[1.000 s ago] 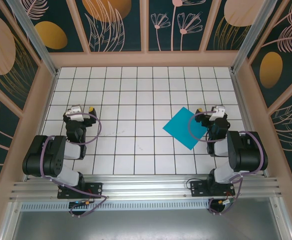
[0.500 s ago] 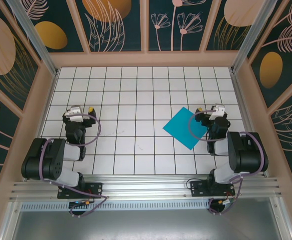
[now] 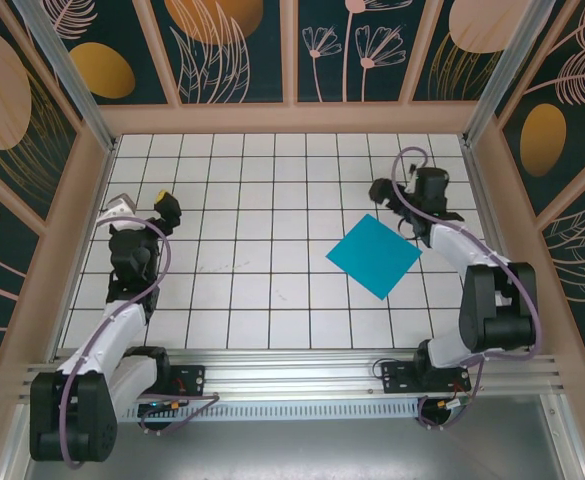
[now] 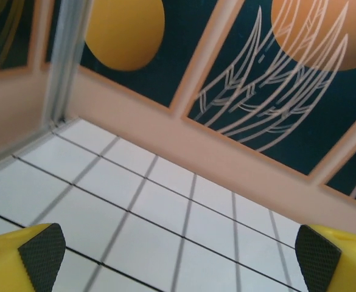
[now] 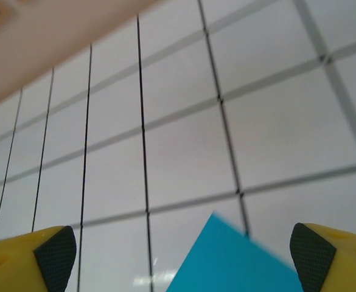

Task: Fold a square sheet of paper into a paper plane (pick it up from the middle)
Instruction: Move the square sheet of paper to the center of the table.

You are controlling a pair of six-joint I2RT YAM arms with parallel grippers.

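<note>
Sheet position: the square sheet of paper (image 3: 373, 256) lies flat on the white gridded table (image 3: 262, 190), right of centre, turned so it reads as a diamond.
Sheet in the right wrist view: one teal corner (image 5: 226, 264) pokes up from the bottom edge, between the fingers.
Sheet condition: it looks unfolded, though a faint crease would be hard to make out from above.
Right gripper (image 3: 392, 186): spread wide with nothing between the jaws, just beyond the sheet's far corner; it hangs clear above the table.
Left gripper (image 3: 144, 207): spread wide and empty, over bare tiles on the left side, well apart from the sheet.
Handling: likely very light, limp and easily creased; lying flush on smooth tile, it probably slides before it lifts.
Where to hold: the middle, as the task asks; the black pads (image 5: 55, 255) would need to press down there and draw together to raise a small ridge to pinch.
Risk: a stray wrinkle at that pinch could spoil the first fold.
Writing: none legible; the walls (image 3: 222, 50) carry only leaf and flower patterns.
</note>
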